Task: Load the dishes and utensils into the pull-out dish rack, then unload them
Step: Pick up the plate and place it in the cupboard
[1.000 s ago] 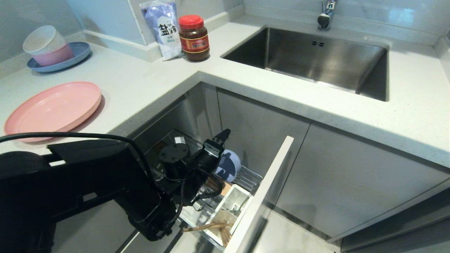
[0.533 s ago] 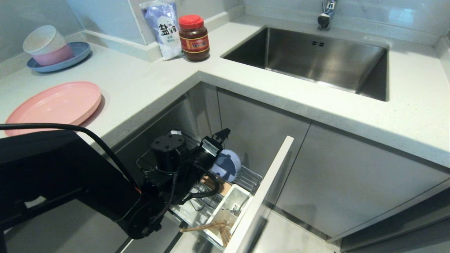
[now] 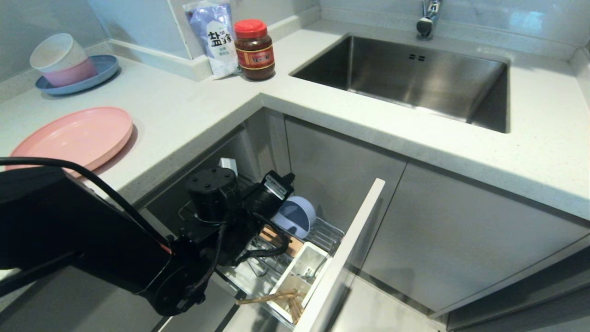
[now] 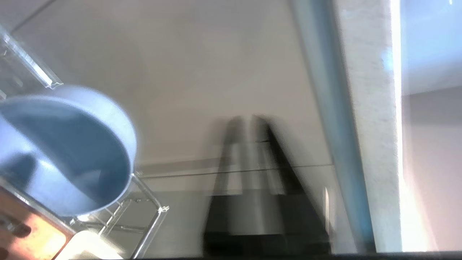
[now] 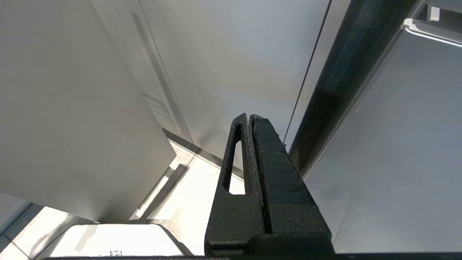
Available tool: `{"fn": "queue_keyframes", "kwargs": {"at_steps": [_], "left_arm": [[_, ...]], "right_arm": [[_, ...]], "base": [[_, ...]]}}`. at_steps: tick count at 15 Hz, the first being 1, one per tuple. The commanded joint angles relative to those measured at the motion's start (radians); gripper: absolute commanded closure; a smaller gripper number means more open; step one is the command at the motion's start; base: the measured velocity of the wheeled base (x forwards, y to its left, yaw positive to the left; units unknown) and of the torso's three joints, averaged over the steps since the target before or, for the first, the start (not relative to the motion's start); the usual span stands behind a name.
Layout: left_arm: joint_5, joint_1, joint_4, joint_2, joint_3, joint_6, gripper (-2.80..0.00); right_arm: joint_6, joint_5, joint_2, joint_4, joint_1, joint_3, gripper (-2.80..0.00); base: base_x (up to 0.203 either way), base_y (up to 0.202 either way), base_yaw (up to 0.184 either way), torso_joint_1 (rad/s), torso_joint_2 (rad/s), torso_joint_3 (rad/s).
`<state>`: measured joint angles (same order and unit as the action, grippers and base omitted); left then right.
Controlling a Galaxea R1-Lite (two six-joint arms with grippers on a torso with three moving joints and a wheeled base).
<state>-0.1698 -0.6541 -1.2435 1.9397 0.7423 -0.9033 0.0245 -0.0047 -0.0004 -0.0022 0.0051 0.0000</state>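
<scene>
The left tool (image 3: 289,177), seemingly closed and empty, hangs just above the blue-grey bowl (image 3: 295,216) in the rack (image 3: 322,235).

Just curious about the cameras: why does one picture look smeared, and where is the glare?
Left wrist view: the fingers are smeared, the bowl soft-edged, with washed-out glare along one edge. Right wrist view: sharp fingers, bright floor patch. Head view: even light, reflections in the sink.

Left tool (image 3: 289,176) empty, pressed together above racked blue-grey bowl (image 3: 295,216)
</scene>
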Motion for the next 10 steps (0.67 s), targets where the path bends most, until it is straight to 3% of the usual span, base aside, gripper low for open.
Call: {"fn": "queue_keyframes", "kwargs": {"at_steps": [1,5,10], "left_arm": [[-0.002,-0.016,0.006,-0.058,0.000,0.029,0.00],[-0.031,-0.063,0.034,-0.137,0.005,0.122,0.00],[-0.099,-0.124,0.138,-0.321,0.007,0.283,0.00]], "right_arm": [[0.000,0.000,-0.003,0.000,0.001,0.002,0.00],[0.000,0.000,-0.004,-0.001,-0.001,0.002,0.00],[0.000,0.000,-0.003,-0.001,0.001,0.002,0.00]], "base": [[0.000,0.000,0.000,0.000,0.00,0.000],[0.000,0.000,0.000,0.000,0.00,0.000],[0.000,0.000,0.000,0.000,0.00,0.000]]}}
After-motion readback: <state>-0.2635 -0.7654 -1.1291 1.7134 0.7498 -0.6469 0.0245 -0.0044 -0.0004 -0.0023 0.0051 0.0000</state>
